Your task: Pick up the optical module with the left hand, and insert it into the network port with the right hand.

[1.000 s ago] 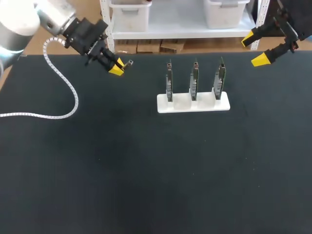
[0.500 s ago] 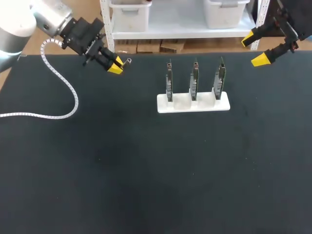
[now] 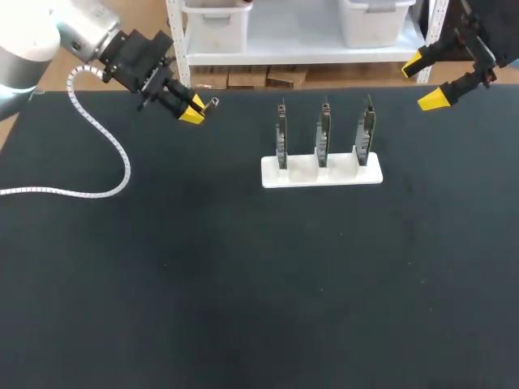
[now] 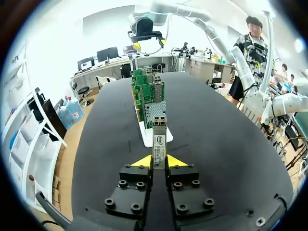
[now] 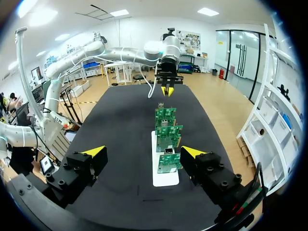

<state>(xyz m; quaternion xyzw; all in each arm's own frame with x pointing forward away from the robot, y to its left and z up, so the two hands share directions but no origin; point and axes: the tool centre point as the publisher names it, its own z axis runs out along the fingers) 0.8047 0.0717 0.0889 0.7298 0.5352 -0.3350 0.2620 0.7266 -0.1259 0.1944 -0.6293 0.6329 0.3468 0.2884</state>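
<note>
a: where's the module (image 4: 159, 141)?
b: upper left of the head frame, off the table. it's pinched between the left gripper (image 3: 193, 108) fingers and pokes out past the yellow tips toward the boards (image 3: 323, 134).
a: how will it handle?
b: looks small, light, rigid metal. the sides are smooth, so it could twist. the right should probably pinch the exposed body and leave the insertion end free.
a: poses?
b: left arm enters upper left, angled down toward centre. right gripper (image 3: 428, 79) is upper right, jaws wide apart and empty, well apart from the module, facing the base (image 3: 321, 172).
</note>
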